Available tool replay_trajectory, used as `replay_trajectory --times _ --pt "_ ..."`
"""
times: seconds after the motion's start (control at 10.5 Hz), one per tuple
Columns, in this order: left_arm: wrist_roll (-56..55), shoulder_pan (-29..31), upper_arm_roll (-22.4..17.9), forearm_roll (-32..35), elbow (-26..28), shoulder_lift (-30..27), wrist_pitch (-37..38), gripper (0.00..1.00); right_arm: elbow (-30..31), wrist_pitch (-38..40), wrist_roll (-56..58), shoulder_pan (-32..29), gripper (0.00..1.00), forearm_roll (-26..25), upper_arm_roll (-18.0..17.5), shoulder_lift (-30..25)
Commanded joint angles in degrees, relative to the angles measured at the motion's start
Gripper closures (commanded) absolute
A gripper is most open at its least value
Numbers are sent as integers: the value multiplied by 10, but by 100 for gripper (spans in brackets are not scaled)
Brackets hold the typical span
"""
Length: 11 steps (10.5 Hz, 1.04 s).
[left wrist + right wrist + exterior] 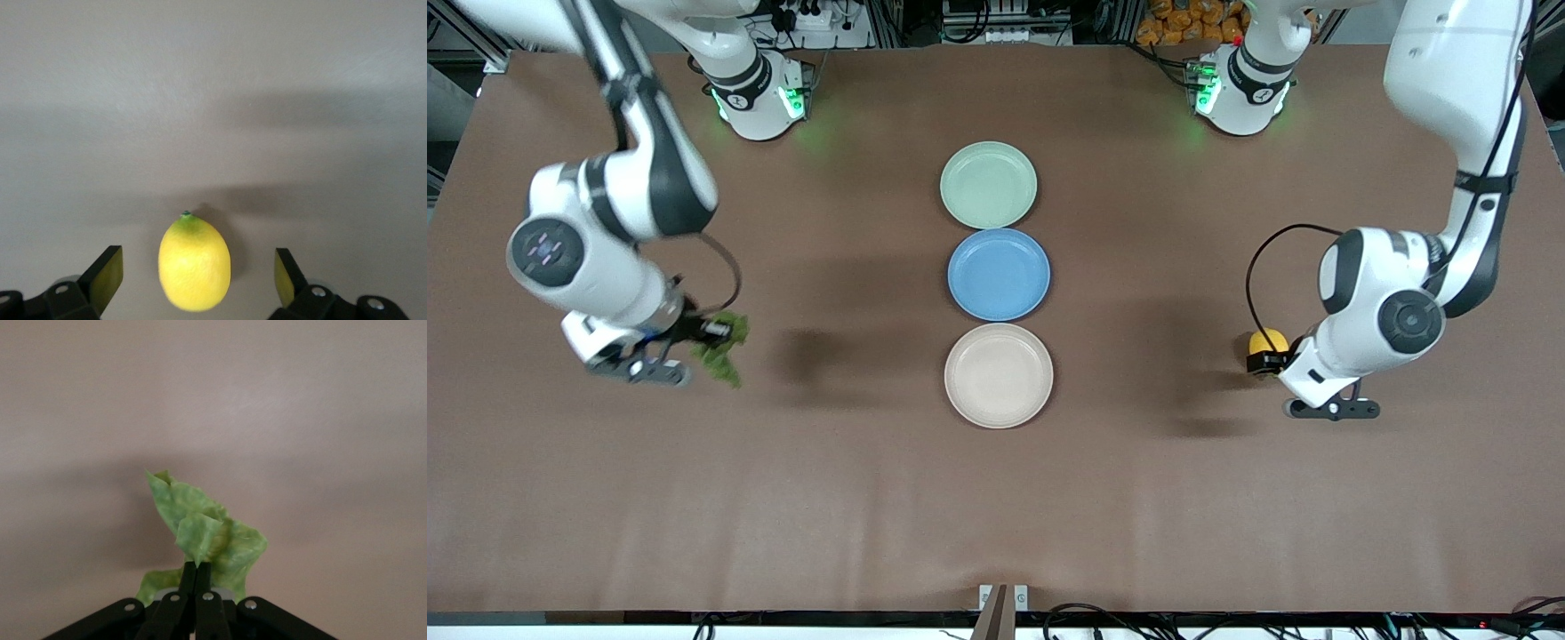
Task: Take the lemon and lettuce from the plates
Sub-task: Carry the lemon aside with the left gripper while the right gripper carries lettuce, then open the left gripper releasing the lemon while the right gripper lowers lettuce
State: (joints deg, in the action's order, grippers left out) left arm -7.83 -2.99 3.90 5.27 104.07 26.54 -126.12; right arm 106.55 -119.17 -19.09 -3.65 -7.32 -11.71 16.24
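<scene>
A wide brown table [996, 498] fills the room in front of the two arms, with cables and racks along its edge by the robot bases. Down its middle runs a row of three bare plates: the mint-green plate [988, 185] closest to the bases, the blue plate [999, 274] next, and the beige plate [999, 376] nearest the front camera.

Toward the left arm's end of the table, the left gripper [1270, 359] is open above the lemon [1266, 340]. From its wrist camera the fingers [107, 275] stand wide apart, one on each side of the lemon [194, 262], with a clear gap on both sides, so nothing is gripping it. The lemon looks to be resting on the table, its green-tipped end pointing away from the wrist.

Toward the right arm's end, the right gripper [716, 333] hangs over bare table, its fingers [197, 587] pinched together on the lettuce [720, 349], whose crinkled green leaf [200, 540] sticks out past the tips.
</scene>
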Motion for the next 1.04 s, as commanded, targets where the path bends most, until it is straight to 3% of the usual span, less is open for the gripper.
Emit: replay_trajectory --times 0.0,0.19,0.47,0.57,0.66,0.95 --pt "-3 -1 18 11 15 -72 31 0 -8 -87 35 5 100 -16 62 79" --pt "-27 5 39 5 22 -110 61 0 -8 -125 36 4 100 -36 89 107" --pt "-30 4 42 -17 116 -208 57 0 -8 -153 35 5 100 -36 95 131" --pt "-28 6 42 -30 142 -239 56 0 -8 -156 35 4 63 -36 96 134" --pt "-28 7 41 -33 158 -265 56 0 -8 -151 34 6 1 -36 99 130" --pt "-24 8 38 -33 148 -300 56 0 -10 -135 31 28 0 -31 102 101"
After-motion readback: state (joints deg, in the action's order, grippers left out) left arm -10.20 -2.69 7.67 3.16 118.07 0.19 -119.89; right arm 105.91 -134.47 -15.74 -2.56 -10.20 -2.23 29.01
